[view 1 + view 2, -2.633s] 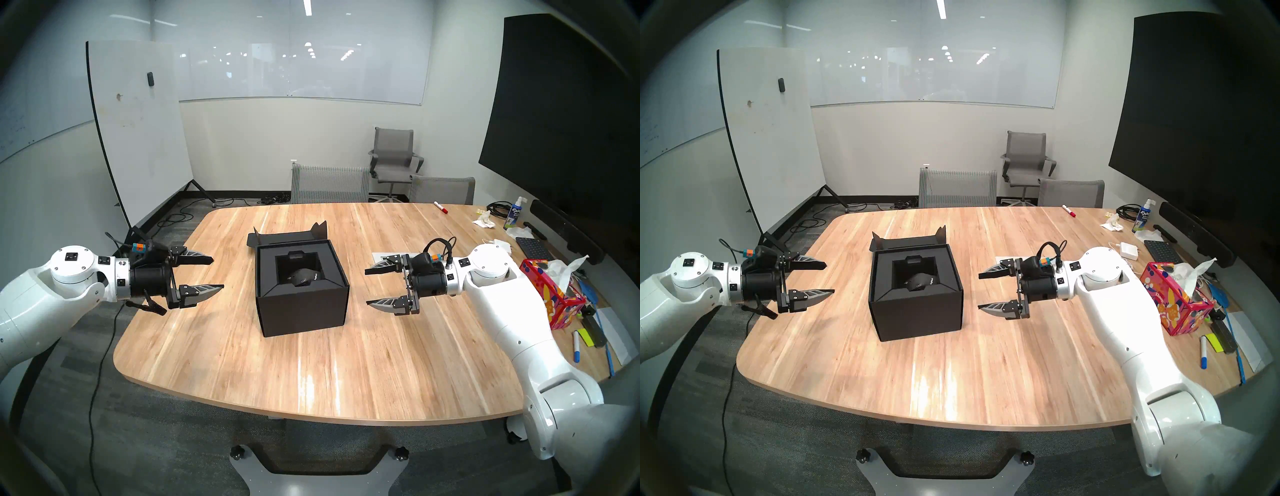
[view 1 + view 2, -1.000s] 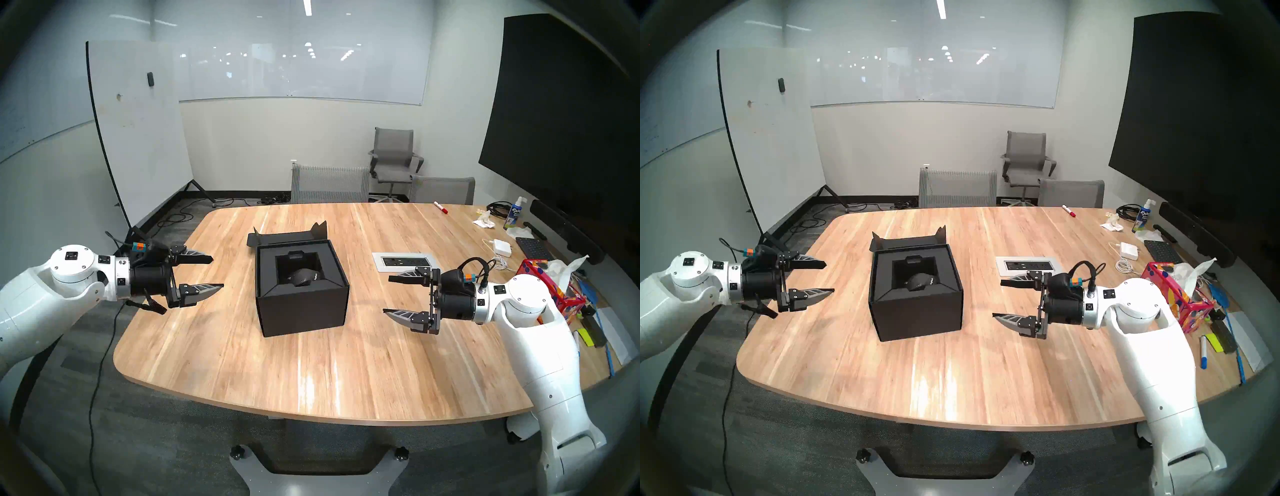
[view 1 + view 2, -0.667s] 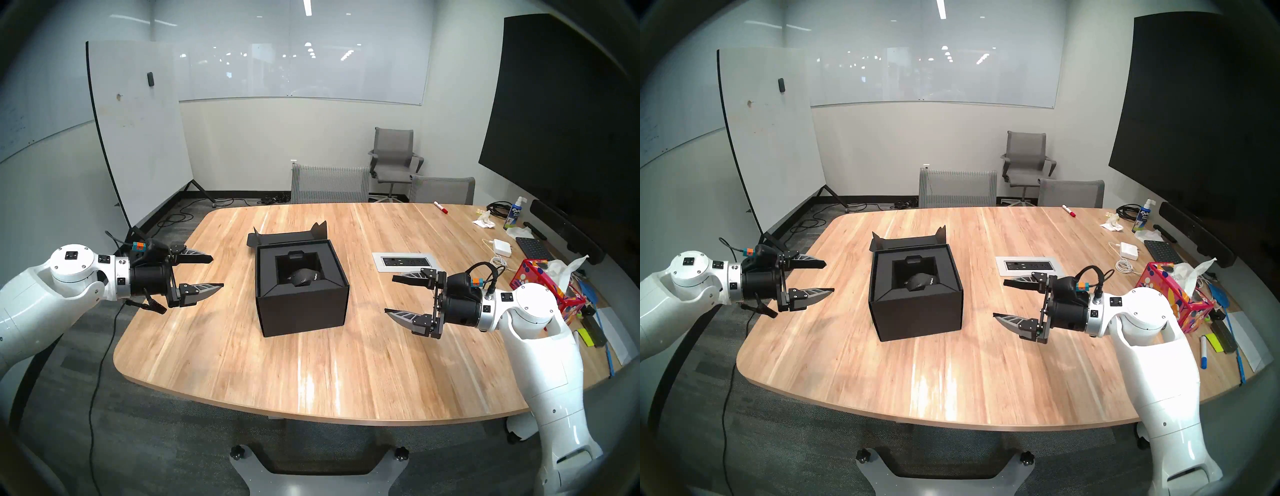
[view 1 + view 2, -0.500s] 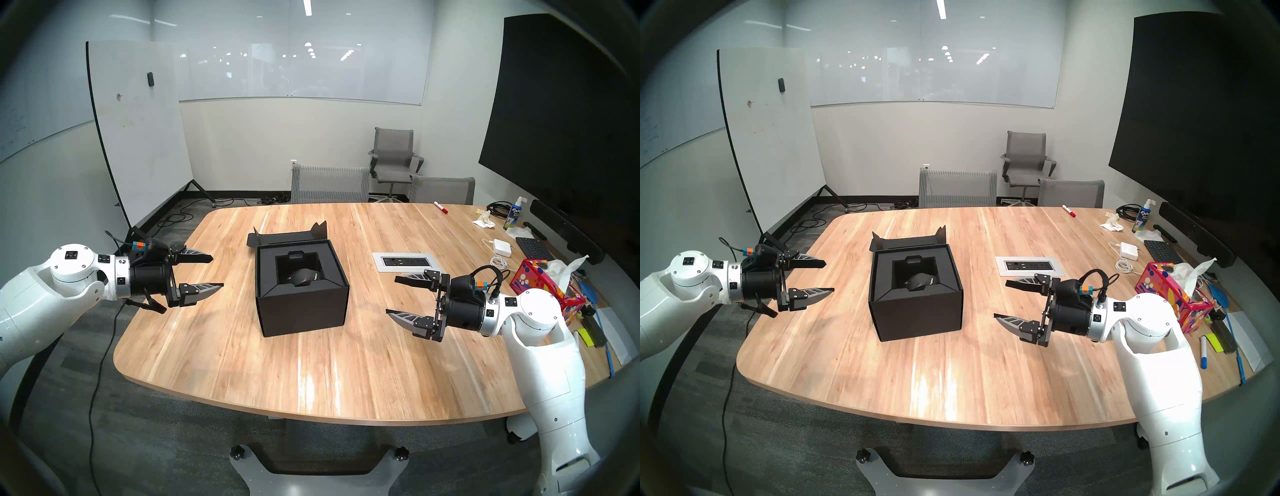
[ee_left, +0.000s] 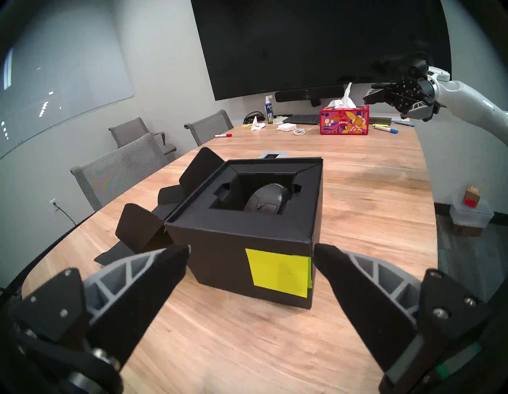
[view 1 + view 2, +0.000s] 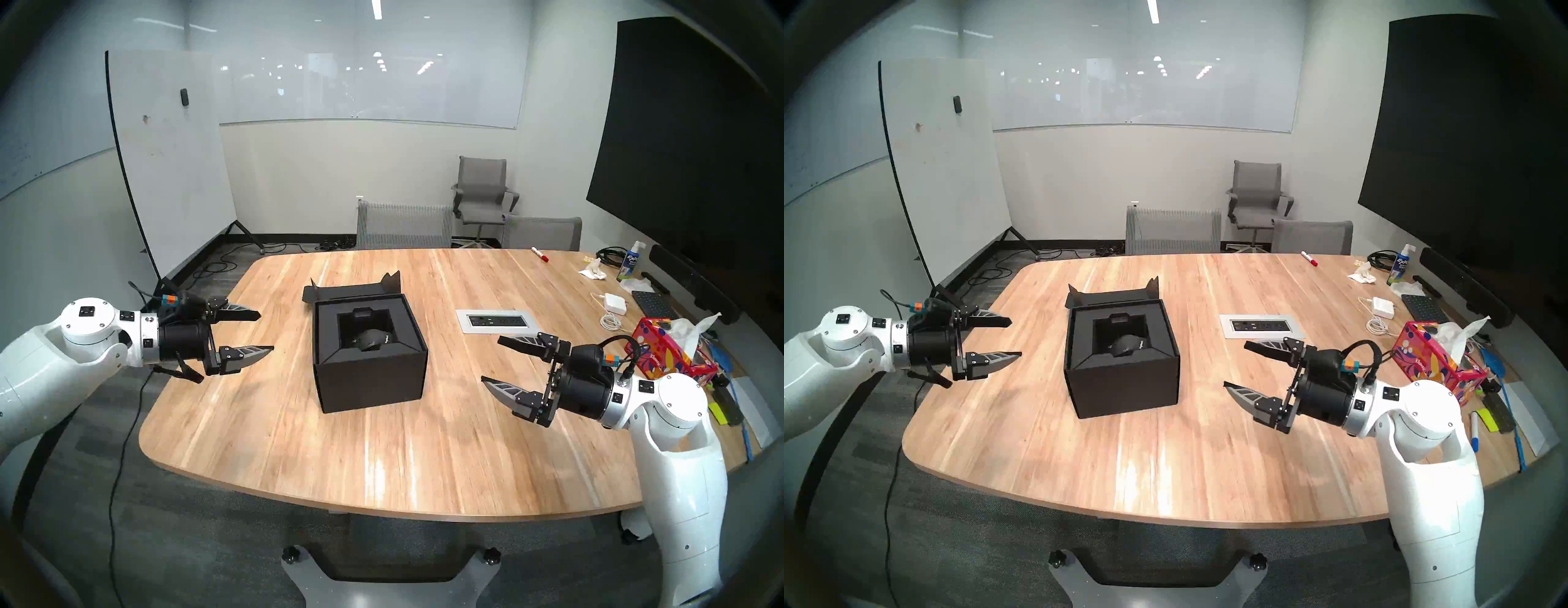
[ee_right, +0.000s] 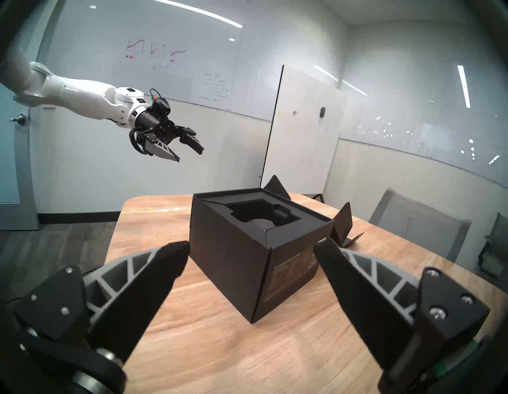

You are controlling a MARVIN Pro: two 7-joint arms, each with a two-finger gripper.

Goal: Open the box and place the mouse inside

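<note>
Operator: Where do the box and mouse sit?

Inspector: Your box point(image 6: 368, 354) stands on the table point(image 6: 382, 458) a little toward its left edge, about midway between the near and far edges. Its flap lid point(image 6: 352, 291) lies folded back toward the far edge, side tabs sticking up. The mouse point(image 6: 371, 339) rests inside the square recess of the black insert; in the left wrist view you see it point(image 5: 268, 199) leaning against the recess wall. A yellow-green sticky note point(image 5: 277, 272) is stuck on the box side that faces your left claw.

Operator: And the claws?

Inspector: Your left claw point(image 6: 265, 333) hangs over the table's left edge, fingers spread wide and empty, pointing at the box and well apart from it. Your right claw point(image 6: 492, 361) hangs above the table on the box's right side, nearer the right edge, also spread wide with nothing in it, tilted slightly and aimed at the box.

Operator: Anything in the way?

Inspector: Between each claw and the box you have only bare table. A grey power outlet plate point(image 6: 496, 320) is set into the table just beyond your right claw. The clutter sits along the right edge: a red floral tissue box point(image 6: 662, 352) close behind your right wrist, a white power adapter point(image 6: 615, 303) with its cord, a keyboard point(image 6: 653, 303), a spray bottle point(image 6: 630, 261), and markers. A red marker point(image 6: 539, 254) lies near the far edge. Three grey chairs point(image 6: 403, 225) stand behind the far edge.
</note>
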